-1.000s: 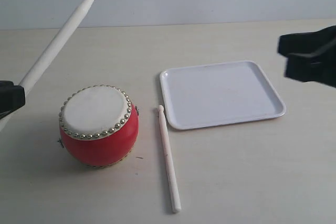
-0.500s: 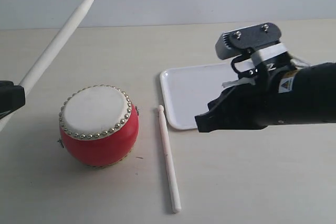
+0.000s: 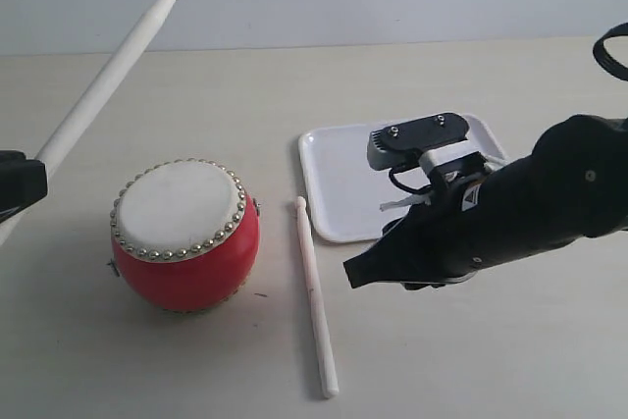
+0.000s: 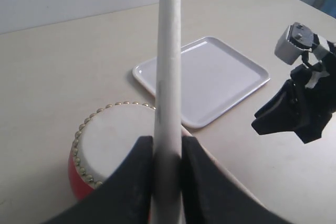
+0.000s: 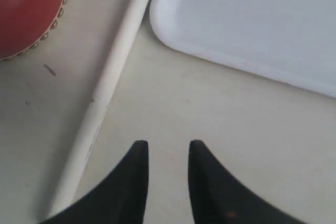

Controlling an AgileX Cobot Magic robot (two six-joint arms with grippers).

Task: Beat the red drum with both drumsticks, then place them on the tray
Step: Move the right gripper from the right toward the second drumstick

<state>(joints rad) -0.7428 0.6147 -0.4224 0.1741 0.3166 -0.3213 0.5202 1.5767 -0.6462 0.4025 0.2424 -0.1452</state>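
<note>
- the red drum (image 3: 184, 235) stood upright on the table (image 3: 491, 360), skin facing up, on the left of the exterior view.
- the raised stick (image 3: 108, 76) was clenched in the left gripper (image 4: 167, 148) and slanted up and away, its tip well above the drum.
- the loose stick (image 3: 316, 296) lay flat on the table between the drum and the tray (image 3: 339, 169), clear of the drum. whether its thin tip touched the tray's rim could not be told.
- the right gripper (image 5: 165, 148) hovered low just beside the loose stick, on its tray side, with its jaws parted and nothing between them.
- the step in hand looked like picking up the loose stick. the gripper seemed to need a short sideways shift toward the drum until its fingers straddled the shaft, then a descent almost to the table before closing.
- a grip toward the thick end would probably leave enough length for beating.
- the lane was narrow near the tip, with the drum on one side and the tray rim on the other.
- the thick end had open table around it, and a straight lift looked unobstructed.
</note>
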